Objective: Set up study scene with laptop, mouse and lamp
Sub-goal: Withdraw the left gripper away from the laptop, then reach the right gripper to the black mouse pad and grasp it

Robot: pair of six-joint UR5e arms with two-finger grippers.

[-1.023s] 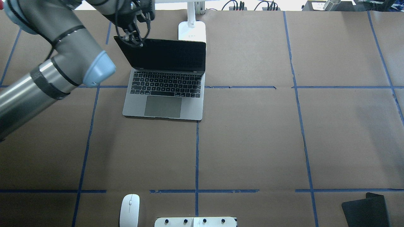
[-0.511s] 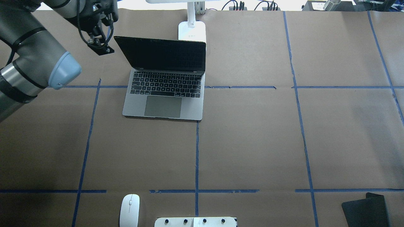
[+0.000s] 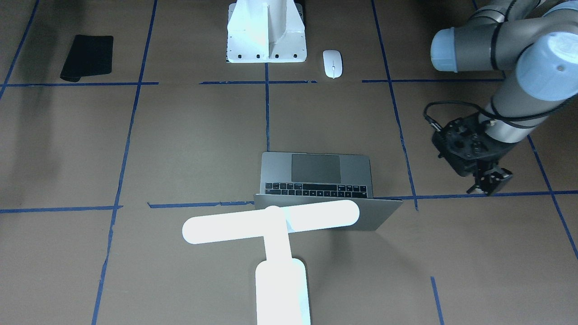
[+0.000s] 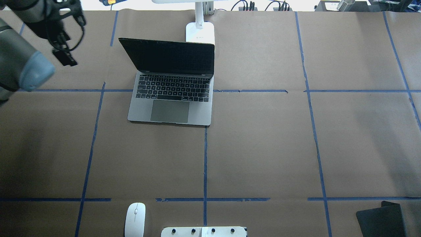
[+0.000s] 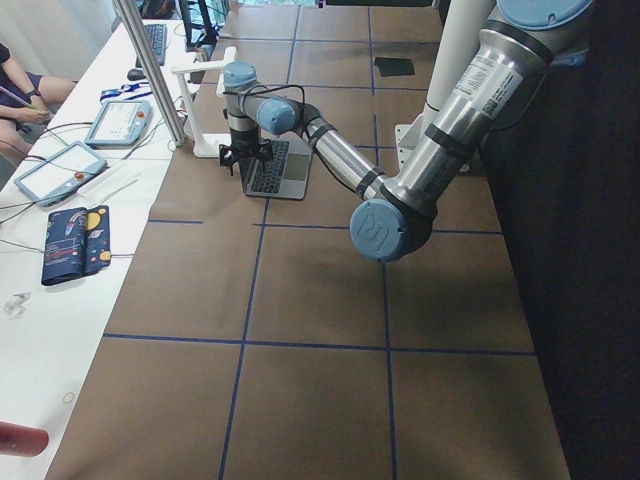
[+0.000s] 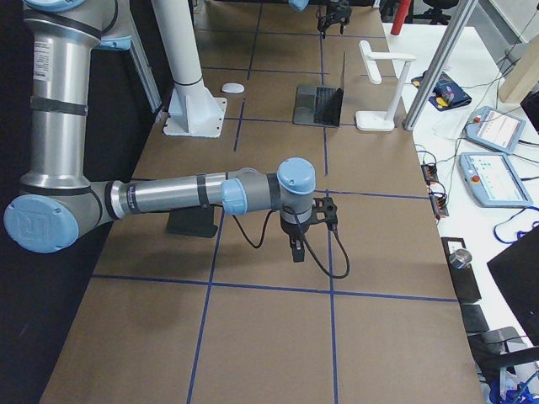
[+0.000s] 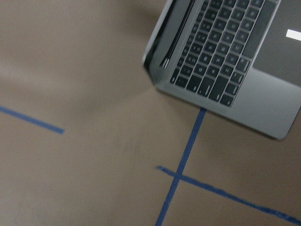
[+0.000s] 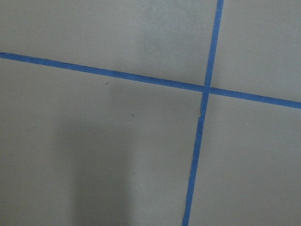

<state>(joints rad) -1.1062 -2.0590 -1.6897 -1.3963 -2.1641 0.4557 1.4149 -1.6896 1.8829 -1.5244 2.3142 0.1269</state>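
Showing the laptop open on the surface, screen toward the robot, the lit lamp just behind its lid to light the keys. The mouse lies well apart, not yet placed. The left gripper hovers empty beside the laptop, and the right gripper hangs over bare surface. Both grippers' jaws are apart.

A grid of blue tape crosses the brown-papered table under even light. A white bench runs along its far edge, carrying two control tablets beside a slanting metal post.
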